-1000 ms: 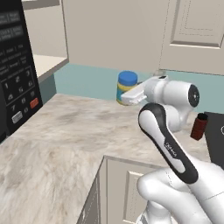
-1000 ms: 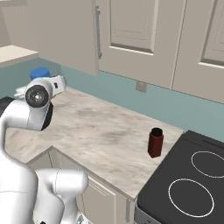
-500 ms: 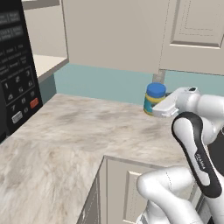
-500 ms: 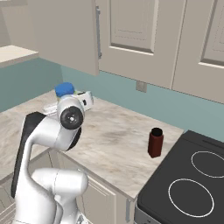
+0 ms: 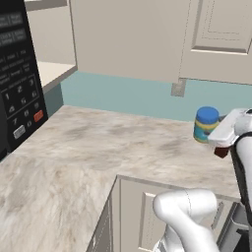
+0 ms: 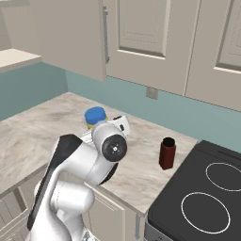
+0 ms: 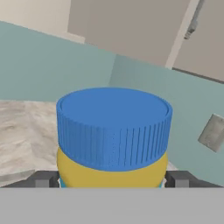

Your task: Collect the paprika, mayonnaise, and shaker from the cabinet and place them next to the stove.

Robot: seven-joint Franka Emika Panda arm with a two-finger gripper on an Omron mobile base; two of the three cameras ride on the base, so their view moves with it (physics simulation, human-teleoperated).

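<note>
Dark finger tips of the gripper point(image 7: 113, 180) sit one on each side of the mayonnaise point(image 7: 113, 138), clamped on its yellow body just under the blue lid. Jar upright, held by the white arm above the marbled counter point(image 5: 98, 147), in front of the teal backsplash point(image 5: 123, 96). From the right base camera the mayonnaise point(image 6: 95, 117) is half hidden behind the arm's wrist; from the left base camera the mayonnaise point(image 5: 205, 124) stands clear against the wall, the gripper's white hand touching its right side. Paprika point(image 6: 166, 153) stands upright on the counter, just beside the stove point(image 6: 202, 197) and apart from the jar. Wall outlet point(image 5: 177, 89) above the counter. Microwave point(image 5: 17, 78) at the far left, well apart from everything else.
</note>
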